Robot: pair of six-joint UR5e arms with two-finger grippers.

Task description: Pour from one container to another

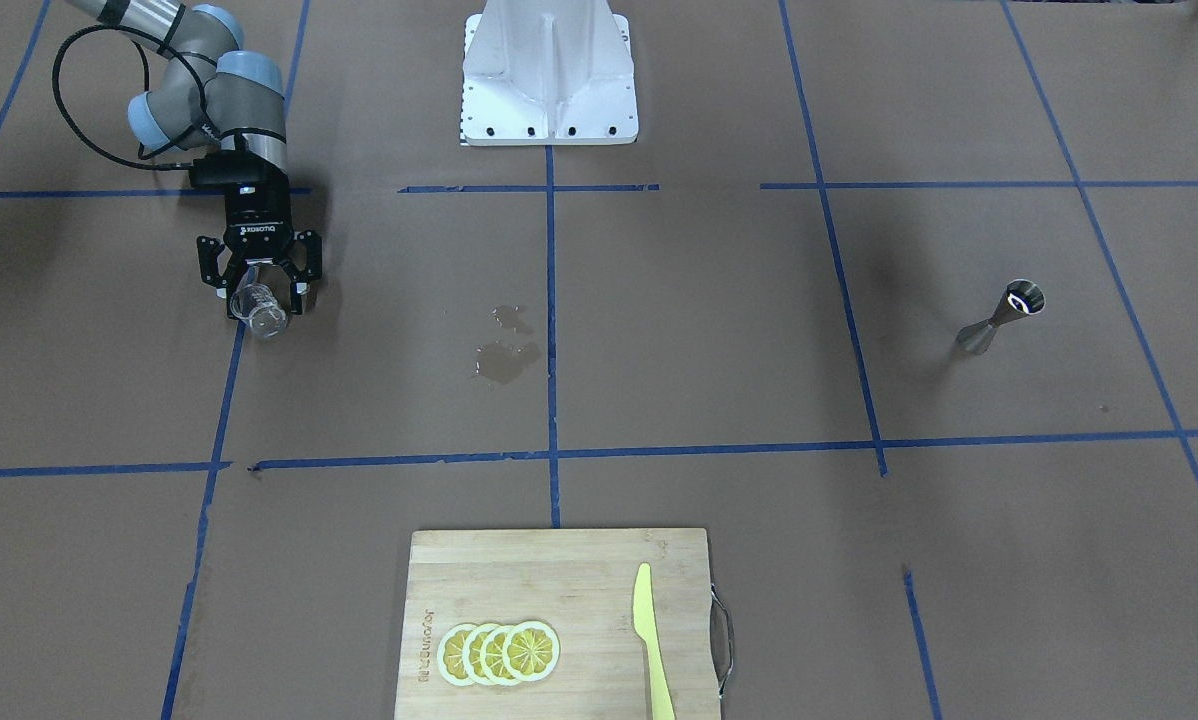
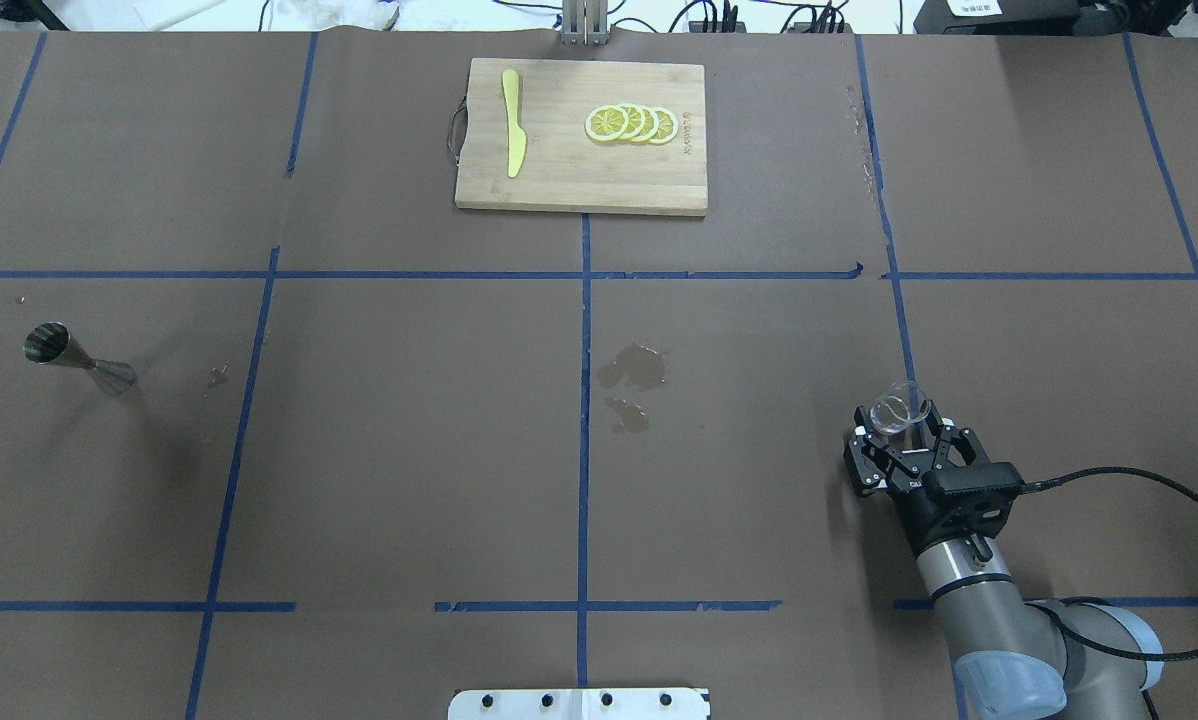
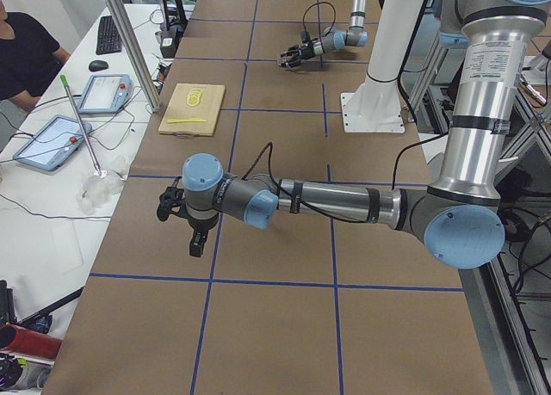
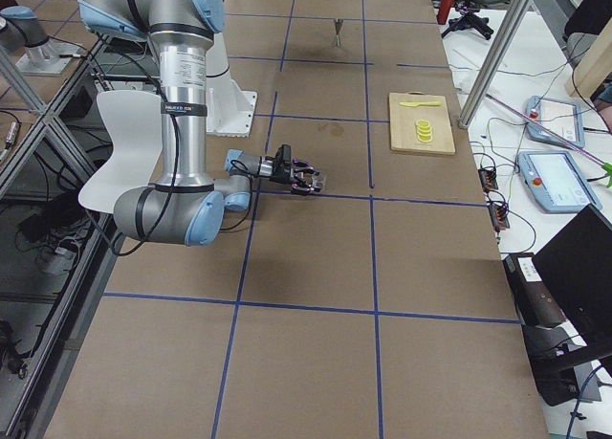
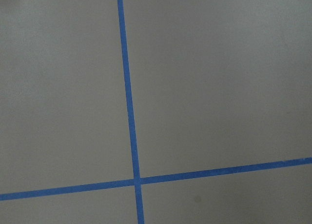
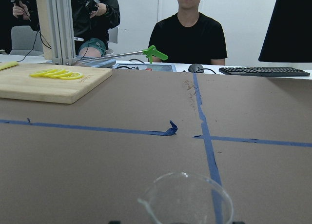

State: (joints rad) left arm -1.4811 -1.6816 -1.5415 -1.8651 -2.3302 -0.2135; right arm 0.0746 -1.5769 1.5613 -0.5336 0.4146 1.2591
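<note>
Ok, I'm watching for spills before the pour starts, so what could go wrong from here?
1. The jigger stands far across the table from the beaker in the right gripper, so a long carry could slosh out any liquid.
2. The jigger has a small mouth and a narrow waist. The stream could miss it, or a bump could topple it.
3. Wet patches mark the paper mid-table, so spills seem a real possibility here.

You have a clear, glossy glass beaker (image 2: 899, 408), a shiny steel jigger (image 2: 54, 348), a pale wooden cutting board (image 2: 579, 175) and a bench (image 2: 409, 450) faced in matt brown paper.
</note>
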